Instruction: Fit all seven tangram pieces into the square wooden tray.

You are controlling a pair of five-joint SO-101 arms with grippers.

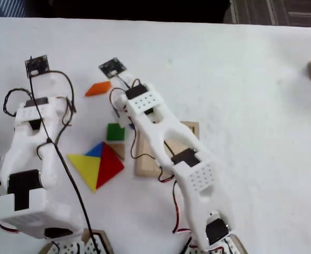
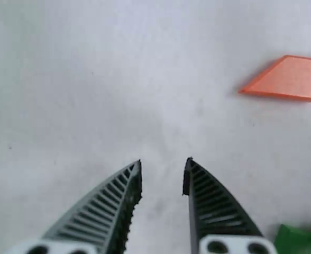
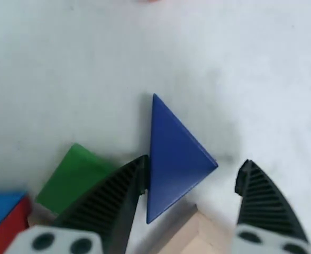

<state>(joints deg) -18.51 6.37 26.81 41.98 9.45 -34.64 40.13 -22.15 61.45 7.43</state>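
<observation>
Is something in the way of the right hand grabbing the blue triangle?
No, nothing visible is. The right hand is open, and the blue triangle lies right between its fingers. The green square sits to the outside of one finger, not in the gap. The wooden tray has a corner close by.

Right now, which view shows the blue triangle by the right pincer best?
Right wrist view: the whole blue triangle lies between the open right pincer fingers. In the high view the right arm covers it; the left wrist view faces the orange parallelogram instead.
</observation>
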